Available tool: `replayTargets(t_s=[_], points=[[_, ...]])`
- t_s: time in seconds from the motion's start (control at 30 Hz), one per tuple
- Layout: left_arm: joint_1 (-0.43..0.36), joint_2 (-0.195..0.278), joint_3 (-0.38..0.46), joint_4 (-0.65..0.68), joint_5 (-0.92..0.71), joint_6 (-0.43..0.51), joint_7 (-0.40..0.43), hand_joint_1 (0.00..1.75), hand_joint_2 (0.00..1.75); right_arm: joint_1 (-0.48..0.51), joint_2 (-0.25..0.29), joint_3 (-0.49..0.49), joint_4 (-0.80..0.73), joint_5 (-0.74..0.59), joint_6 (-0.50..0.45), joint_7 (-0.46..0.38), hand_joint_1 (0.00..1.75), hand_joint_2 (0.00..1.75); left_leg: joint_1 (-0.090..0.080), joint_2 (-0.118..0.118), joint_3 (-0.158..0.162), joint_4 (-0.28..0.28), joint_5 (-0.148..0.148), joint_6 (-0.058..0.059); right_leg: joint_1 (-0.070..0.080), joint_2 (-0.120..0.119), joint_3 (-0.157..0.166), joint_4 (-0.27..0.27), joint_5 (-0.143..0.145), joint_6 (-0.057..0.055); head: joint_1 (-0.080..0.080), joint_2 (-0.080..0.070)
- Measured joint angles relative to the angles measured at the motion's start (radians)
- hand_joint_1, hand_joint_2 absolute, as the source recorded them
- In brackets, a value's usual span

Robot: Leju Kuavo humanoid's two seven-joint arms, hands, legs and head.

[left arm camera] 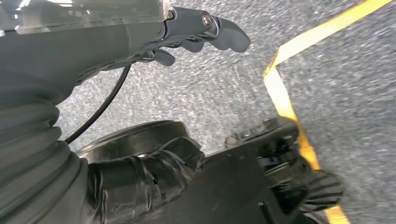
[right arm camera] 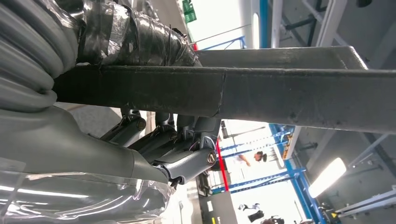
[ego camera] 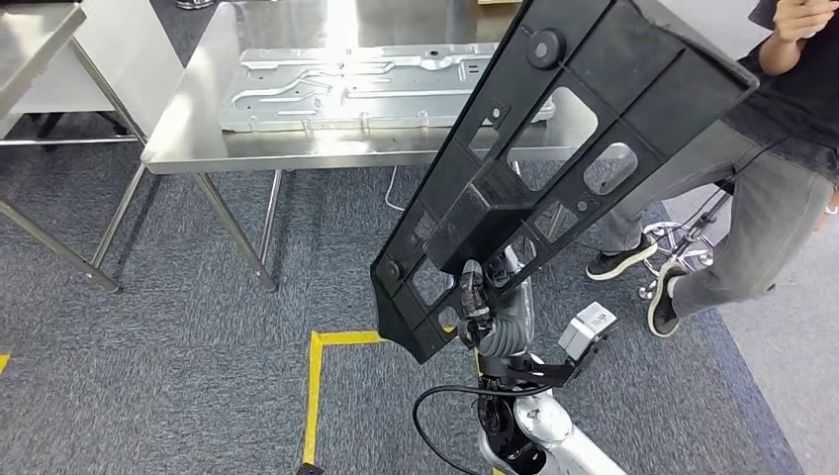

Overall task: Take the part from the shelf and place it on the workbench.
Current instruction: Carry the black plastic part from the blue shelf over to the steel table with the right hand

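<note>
The right hand grips the big black part, which could tip and bump the desk at 11 o'clock.

Part up in front, bench behind

The part is tilted in the right hand, hanging over the floor in front of the workbench. A metal panel lies flat on the bench. A person stands off to the right, floor tape just left of the arm.
</note>
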Motion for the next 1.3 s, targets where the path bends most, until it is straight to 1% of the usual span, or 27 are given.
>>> replayTargets(t_s=[0.13, 0.2, 0.23, 0.3, 0.33, 0.37, 0.4, 0.43, 0.47, 0.5, 0.53, 0.6, 0.67, 0.7, 0.73, 0.8, 0.83, 0.87, 0.9, 0.97, 1.0, 1.03, 1.07, 1.17, 1.2, 1.23, 1.3], points=[[-0.001, 0.0, 0.0, 0.0, 0.001, 0.0, 0.0, 0.0, 1.75, 0.003, 0.002, -0.001, 0.001, -0.002, 0.0, 0.0, 1.75, 1.75, -0.002, 0.001, -0.005, 0.016, -0.019, -0.018, 0.003, 0.005, 0.009, -0.016, -0.014, -0.027, -0.004, 0.0], [-0.003, 0.0, 0.0, 0.0, 0.002, 0.0, 0.0, 0.0, 1.75, 0.002, 0.003, -0.002, 0.001, -0.002, 0.0, 0.0, 1.75, 1.75, 0.0, 0.006, -0.027, 0.068, -0.045, -0.027, -0.001, 0.004, 0.019, -0.02, -0.019, -0.04, -0.008, 0.0], [-0.003, 0.0, -0.001, 0.0, 0.002, 0.0, 0.0, 0.0, 1.75, 0.001, 0.003, -0.002, 0.001, -0.002, 0.0, 0.0, 1.75, 1.75, 0.002, 0.008, -0.058, 0.125, -0.066, -0.031, -0.001, 0.003, 0.025, -0.022, -0.023, -0.044, -0.009, 0.0], [-0.003, 0.0, -0.001, 0.0, 0.002, 0.0, 0.0, 0.0, 1.75, 0.001, 0.003, -0.002, 0.002, -0.002, 0.0, 0.0, 1.75, 1.75, 0.004, 0.012, -0.139, 0.257, -0.103, -0.037, 0.001, 0.001, 0.034, -0.022, -0.031, -0.049, -0.011, 0.0], [-0.001, 0.0, -0.001, 0.0, 0.002, 0.0, 0.0, 0.0, 1.75, 0.002, 0.003, -0.002, 0.002, -0.002, 0.0, 0.0, 1.75, 1.75, 0.004, 0.013, -0.17, 0.295, -0.102, -0.037, 0.002, 0.002, 0.039, -0.022, -0.036, -0.05, -0.011, 0.0], [0.0, 0.0, -0.001, 0.0, 0.002, 0.0, 0.0, 0.0, 1.75, 0.002, 0.003, -0.002, 0.002, -0.002, 0.0, 0.0, 1.75, 1.75, 0.004, 0.013, -0.184, 0.296, -0.081, -0.034, 0.004, 0.004, 0.045, -0.022, -0.041, -0.05, -0.012, 0.0], [0.0, 0.0, -0.001, 0.0, 0.002, 0.0, 0.0, 0.0, 1.75, 0.002, 0.003, -0.002, 0.002, -0.002, 0.0, 0.0, 1.75, 1.75, 0.004, 0.013, -0.177, 0.257, -0.04, -0.03, 0.005, 0.006, 0.054, -0.022, -0.046, -0.05, -0.012, 0.0], [0.0, 0.0, -0.001, 0.0, 0.002, 0.0, 0.0, 0.0, 1.75, 0.002, 0.003, -0.002, 0.002, -0.002, 0.0, 0.0, 1.75, 1.75, 0.002, 0.013, -0.156, 0.191, 0.009, -0.022, 0.006, 0.007, 0.064, -0.023, -0.052, -0.049, -0.012, 0.0], [-0.001, 0.0, -0.001, 0.0, 0.002, 0.0, 0.0, 0.0, 1.75, 0.001, 0.003, -0.002, 0.002, -0.002, 0.0, 0.0, 1.75, 1.75, -0.002, 0.013, -0.132, 0.129, 0.044, -0.015, 0.008, 0.008, 0.072, -0.025, -0.058, -0.047, -0.01, 0.0], [-0.002, 0.001, -0.001, 0.0, 0.003, 0.0, 0.0, 0.0, 1.75, 0.001, 0.003, -0.002, 0.002, -0.002, 0.0, 0.0, 1.75, 1.75, -0.006, 0.014, -0.11, 0.076, 0.067, -0.007, 0.009, 0.009, 0.077, -0.026, -0.063, -0.044, -0.009, 0.0], [-0.003, 0.001, -0.001, 0.0, 0.003, 0.0, 0.0, 0.0, 1.75, 0.0, 0.003, -0.002, 0.002, -0.002, 0.0, 0.0, 1.75, 1.75, -0.01, 0.014, -0.097, 0.046, 0.071, -0.003, 0.009, 0.01, 0.079, -0.028, -0.065, -0.04, -0.01, 0.0], [-0.004, 0.001, -0.002, 0.0, 0.004, 0.0, 0.0, 0.0, 1.75, 0.0, 0.003, -0.002, 0.002, -0.002, 0.0, 0.0, 1.75, 1.75, -0.014, 0.014, -0.088, 0.029, 0.059, 0.001, 0.008, 0.011, 0.08, -0.035, -0.067, -0.029, -0.013, 0.0], [-0.001, 0.001, -0.002, 0.0, 0.005, 0.001, 0.0, 0.0, 1.75, 0.0, 0.003, -0.002, 0.002, -0.002, 0.0, 0.0, 1.75, 1.75, -0.006, 0.015, -0.072, 0.007, 0.058, 0.004, 0.009, 0.008, 0.084, -0.036, -0.072, -0.019, -0.013, 0.0], [-0.001, 0.001, -0.002, 0.0, 0.006, 0.001, 0.0, 0.0, 1.75, -0.001, 0.004, -0.002, 0.001, -0.002, 0.001, 0.0, 1.75, 1.75, -0.003, 0.016, -0.06, -0.005, 0.058, 0.008, 0.01, 0.006, 0.077, -0.017, -0.082, -0.015, -0.011, 0.0], [-0.002, 0.001, -0.002, 0.0, 0.006, 0.001, 0.0, 0.0, 1.75, -0.002, 0.004, -0.002, 0.001, -0.002, 0.001, 0.0, 1.75, 1.75, 0.0, 0.017, -0.048, -0.015, 0.057, 0.012, 0.011, 0.004, 0.057, 0.024, -0.101, -0.013, -0.01, 0.0], [-0.004, -0.001, -0.002, 0.0, 0.006, 0.0, 0.0, 0.0, 1.75, -0.002, 0.003, -0.003, 0.002, -0.003, 0.001, 0.0, 1.75, 1.75, -0.002, 0.017, -0.035, -0.018, 0.049, 0.019, 0.011, 0.003, -0.016, 0.147, -0.145, -0.01, -0.008, 0.0], [-0.004, -0.001, -0.002, 0.0, 0.006, 0.0, 0.001, 0.0, 1.75, 0.0, 0.003, -0.003, 0.003, -0.003, 0.001, 0.0, 1.75, 1.75, -0.002, 0.017, -0.03, -0.016, 0.043, 0.02, 0.011, 0.003, -0.052, 0.198, -0.155, -0.009, -0.008, 0.0], [-0.002, -0.002, -0.002, 0.0, 0.006, 0.0, 0.002, 0.0, 1.75, 0.003, 0.003, -0.003, 0.004, -0.004, 0.001, 0.0, 1.75, 1.75, -0.002, 0.017, -0.025, -0.013, 0.036, 0.019, 0.01, 0.002, -0.074, 0.219, -0.145, -0.007, -0.007, 0.0], [-0.001, -0.002, -0.002, 0.0, 0.006, 0.0, 0.002, 0.0, 1.75, 0.004, 0.003, -0.003, 0.005, -0.005, 0.001, 0.0, 1.75, 1.75, -0.002, 0.016, -0.018, -0.01, 0.028, 0.018, 0.01, 0.002, -0.077, 0.202, -0.114, -0.006, -0.007, 0.0], [0.002, -0.003, -0.002, 0.0, 0.006, 0.0, 0.003, 0.0, 1.75, 0.004, 0.003, -0.003, 0.007, -0.005, 0.001, 0.0, 1.75, 1.75, -0.002, 0.014, -0.005, 0.001, 0.008, 0.012, 0.007, 0.0, -0.041, 0.092, -0.032, -0.006, -0.007, 0.0], [0.001, -0.004, -0.002, 0.0, 0.006, 0.0, 0.003, 0.0, 1.75, 0.003, 0.003, -0.003, 0.008, -0.005, 0.001, 0.0, 1.75, 1.75, -0.004, 0.013, -0.003, 0.01, -0.003, 0.006, 0.007, 0.0, -0.019, 0.037, -0.008, -0.008, -0.006, 0.0], [-0.001, -0.004, -0.002, 0.0, 0.006, 0.0, 0.003, 0.0, 1.75, 0.003, 0.003, -0.003, 0.008, -0.006, 0.001, 0.0, 1.75, 1.75, -0.005, 0.012, -0.003, 0.015, -0.01, 0.0, 0.008, 0.001, -0.005, 0.004, 0.0, -0.012, -0.007, 0.0], [-0.002, -0.004, -0.002, 0.0, 0.006, 0.0, 0.004, 0.0, 1.75, 0.003, 0.003, -0.003, 0.009, -0.007, 0.001, 0.0, 1.75, 1.75, -0.007, 0.012, -0.005, 0.018, -0.014, -0.005, 0.01, 0.002, 0.0, -0.006, -0.006, -0.017, -0.007, 0.0], [-0.002, -0.004, -0.002, 0.0, 0.006, 0.0, 0.006, 0.0, 1.75, 0.004, 0.004, -0.004, 0.01, -0.009, 0.001, 0.0, 1.75, 1.75, -0.008, 0.013, -0.001, 0.02, -0.024, -0.018, 0.008, 0.006, 0.009, -0.015, -0.014, -0.035, -0.009, 0.0], [-0.003, -0.004, -0.002, 0.0, 0.007, 0.0, 0.006, 0.0, 1.75, 0.004, 0.004, -0.004, 0.009, -0.009, 0.001, 0.0, 1.75, 1.75, -0.007, 0.014, -0.006, 0.037, -0.035, -0.023, 0.005, 0.006, 0.016, -0.019, -0.017, -0.04, -0.012, 0.0], [-0.003, -0.004, -0.002, 0.0, 0.007, 0.0, 0.006, 0.0, 1.75, 0.003, 0.005, -0.004, 0.009, -0.009, 0.001, 0.0, 1.75, 1.75, -0.005, 0.015, -0.023, 0.074, -0.052, -0.029, 0.002, 0.005, 0.024, -0.023, -0.02, -0.046, -0.015, 0.0], [-0.004, -0.004, -0.002, 0.0, 0.007, 0.0, 0.007, 0.0, 1.75, 0.002, 0.005, -0.004, 0.01, -0.01, 0.001, 0.0, 1.75, 1.75, 0.0, 0.016, -0.097, 0.201, -0.094, -0.04, 0.003, 0.002, 0.034, -0.025, -0.028, -0.051, -0.02, 0.0]])
